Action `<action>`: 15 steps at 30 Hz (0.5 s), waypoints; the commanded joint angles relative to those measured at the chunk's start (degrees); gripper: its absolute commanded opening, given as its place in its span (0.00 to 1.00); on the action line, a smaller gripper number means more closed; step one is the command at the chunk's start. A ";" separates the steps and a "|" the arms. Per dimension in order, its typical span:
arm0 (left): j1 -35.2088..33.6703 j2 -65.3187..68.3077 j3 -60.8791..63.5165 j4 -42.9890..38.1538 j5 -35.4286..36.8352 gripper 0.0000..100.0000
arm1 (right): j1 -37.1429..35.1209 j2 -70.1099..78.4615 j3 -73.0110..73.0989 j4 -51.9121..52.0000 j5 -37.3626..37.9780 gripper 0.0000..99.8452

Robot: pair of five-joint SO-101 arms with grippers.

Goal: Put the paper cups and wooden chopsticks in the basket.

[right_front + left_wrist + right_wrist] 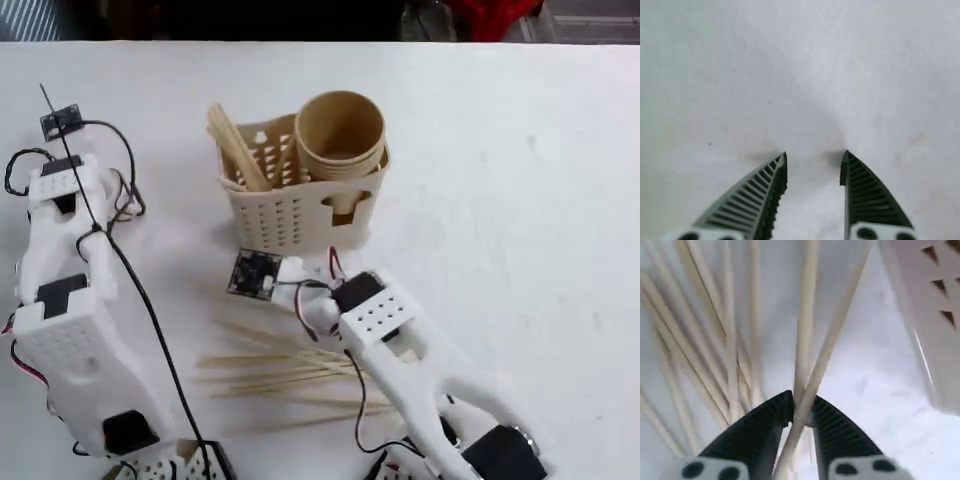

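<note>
While the paper cups (340, 135) sit stacked in the basket (290, 215) on its 3 o'clock side, and a few wooden chopsticks (238, 150) stand on its 9 o'clock side, I think the job is about half done. A big pile of loose sticks (270, 375) lies on the counter (520, 200) at 6 o'clock from the basket.

From up high, the right arm (400, 340) leans over that pile and hides its own grip. Its wrist camera looks right at it: the jaws are pinched on two crossed sticks.

The left arm (65, 290) rests at 9 o'clock. Its wrist camera tells me more: the jaws are spread apart over bare counter, holding nothing.
</note>
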 commanded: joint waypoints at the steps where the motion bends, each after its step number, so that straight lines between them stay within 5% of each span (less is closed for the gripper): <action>1: -0.31 -0.31 -2.37 -0.26 0.53 0.18 | -1.45 -0.04 -2.73 2.86 0.70 0.16; 5: -0.31 -0.31 -2.37 -0.26 0.53 0.18 | -2.42 -0.04 -2.81 2.77 0.70 0.25; 15: -0.31 -0.31 -2.37 -0.26 0.53 0.18 | -3.12 3.74 -8.09 -7.60 -0.18 0.20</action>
